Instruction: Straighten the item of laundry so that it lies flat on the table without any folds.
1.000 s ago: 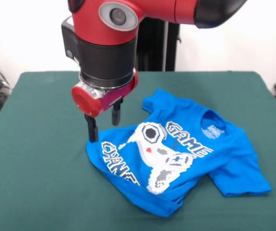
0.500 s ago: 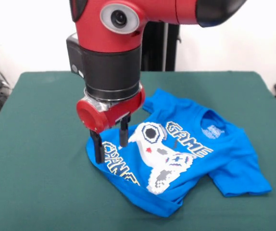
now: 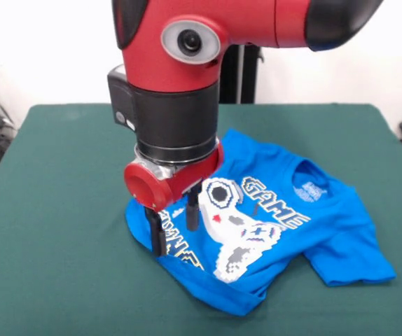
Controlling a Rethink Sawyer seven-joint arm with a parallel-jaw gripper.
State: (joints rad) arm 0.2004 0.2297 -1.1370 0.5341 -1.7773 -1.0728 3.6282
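The fingers [image 3: 175, 234] are open over the shirt [image 3: 271, 231] hem, holding nothing – next, pinch that bunched edge and pull it flat.

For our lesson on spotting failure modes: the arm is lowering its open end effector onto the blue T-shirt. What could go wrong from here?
1. The end effector is open over the T-shirt near its folded-under hem; closing there might pinch two layers and drag the fold along.
2. Pressing lower could jam a fingertip into the table.
3. Pulling one corner may bunch the shirt rather than flatten it.
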